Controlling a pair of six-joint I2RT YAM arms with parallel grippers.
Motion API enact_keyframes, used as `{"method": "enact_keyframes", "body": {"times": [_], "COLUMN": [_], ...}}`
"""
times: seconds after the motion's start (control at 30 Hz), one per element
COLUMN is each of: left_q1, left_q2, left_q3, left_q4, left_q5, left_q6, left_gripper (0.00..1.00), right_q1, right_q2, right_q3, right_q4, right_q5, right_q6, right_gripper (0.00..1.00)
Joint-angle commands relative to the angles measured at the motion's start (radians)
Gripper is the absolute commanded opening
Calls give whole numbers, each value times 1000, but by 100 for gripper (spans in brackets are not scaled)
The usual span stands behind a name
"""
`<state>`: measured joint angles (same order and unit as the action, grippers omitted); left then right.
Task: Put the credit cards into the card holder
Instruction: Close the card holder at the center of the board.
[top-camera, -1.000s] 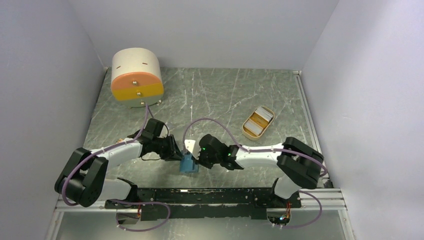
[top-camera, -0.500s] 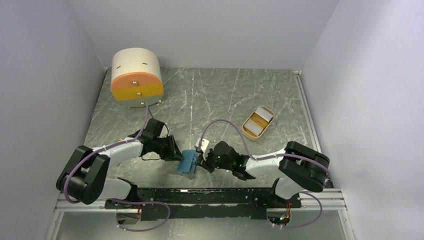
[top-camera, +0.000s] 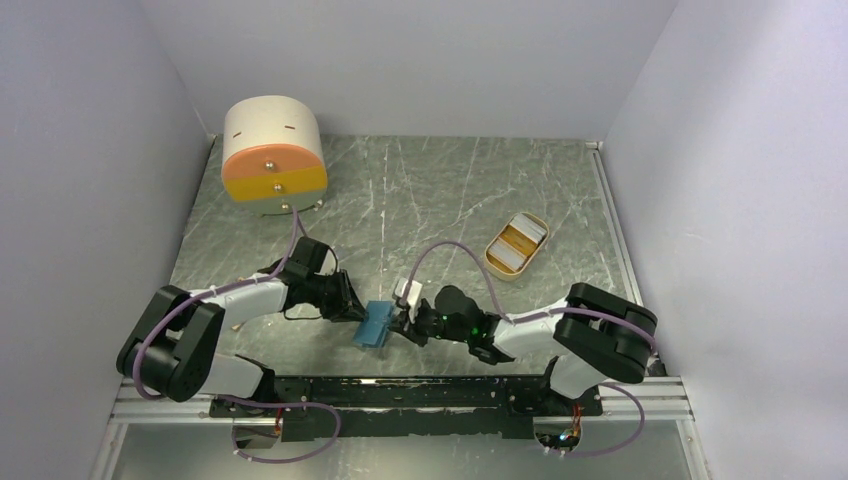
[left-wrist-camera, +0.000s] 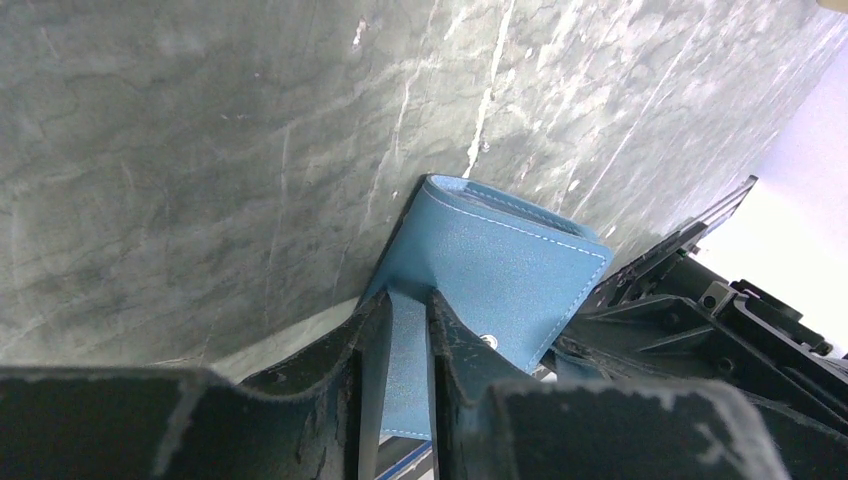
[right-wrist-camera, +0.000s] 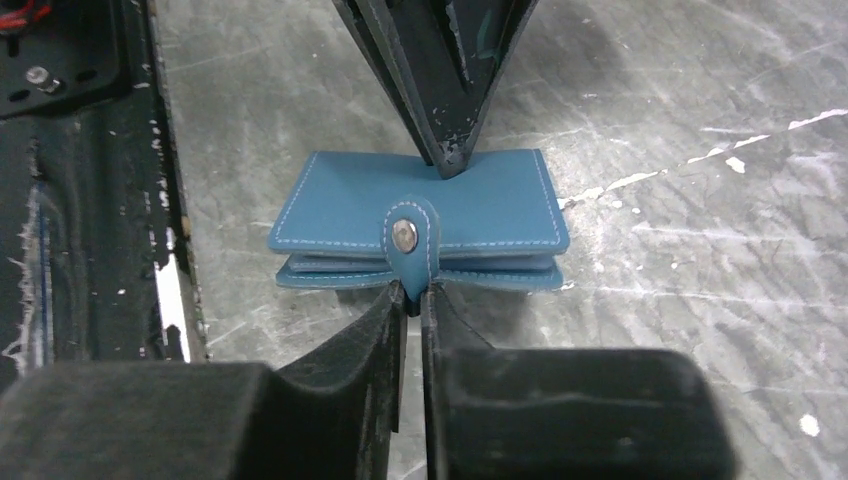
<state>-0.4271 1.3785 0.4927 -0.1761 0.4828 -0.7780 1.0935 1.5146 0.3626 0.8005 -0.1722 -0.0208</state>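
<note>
Marbled grey-green table (top-camera: 450, 190) between pale walls carries everything. The right gripper (right-wrist-camera: 412, 300) has its fingers pressed almost together on the fold of the snap tab (right-wrist-camera: 405, 232). Opposite it, the left gripper (left-wrist-camera: 403, 322) pinches the far edge of the card holder (right-wrist-camera: 420, 200), which sits between the two near the middle of the table's near edge.

The tab looks fastened, so the step in hand is probably popping it open. The left should hold the body firm while the right peels the tab up and off its stud rather than dragging the whole wallet along.

The credit cards (top-camera: 510, 255) lie in a tan tray (top-camera: 491, 263) toward the table's right edge, well apart from the wallet. A round drawer unit (top-camera: 272, 155) stands at the far left corner.

Whether the wallet rests on the table or hangs just above it I cannot tell. Its inner pockets are hidden, and the cards in the tray are too small to count.
</note>
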Motion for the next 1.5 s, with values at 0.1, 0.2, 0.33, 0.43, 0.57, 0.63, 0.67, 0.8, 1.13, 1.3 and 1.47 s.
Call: {"method": "enact_keyframes", "body": {"times": [0.1,0.2,0.33,0.43,0.57,0.63,0.67,0.8,1.13,1.3,1.47], "left_q1": [2,-1,-7,-12,-21,-32,-39,-71,-158,-173,-182], "left_q2": [22,-7,-42,-89,-117,-120,-121,-130,-179,-140,-126], "left_q3": [-69,-113,-139,-142,-119,-109,-108,-92,-82,-75,-73], "left_q4": [83,153,179,177,142,114,99,31,43,69,87], "left_q5": [-25,-10,9,18,26,18,11,-36,-50,-45,-46], "left_q6": [-37,-80,-126,-149,-140,-125,-118,-99,-164,-172,-173], "left_gripper": [26,26,25,27,29,30,31,31,28,26,27], "right_q1": [3,5,20,25,19,-1,-3,-2,49,63,81], "right_q2": [55,4,-102,-174,-185,-140,-115,-78,-248,-195,-153], "right_q3": [150,111,103,144,220,306,370,436,244,292,326], "right_q4": [-272,-271,-345,-489,-678,-840,-915,-1107,-1016,-1040,-1033], "right_q5": [87,90,125,226,403,407,407,386,374,393,389], "right_q6": [62,189,380,516,690,722,714,873,1292,1246,1218], "right_gripper": [37,61,99,99,99,99,99,99,33,27,31]}}
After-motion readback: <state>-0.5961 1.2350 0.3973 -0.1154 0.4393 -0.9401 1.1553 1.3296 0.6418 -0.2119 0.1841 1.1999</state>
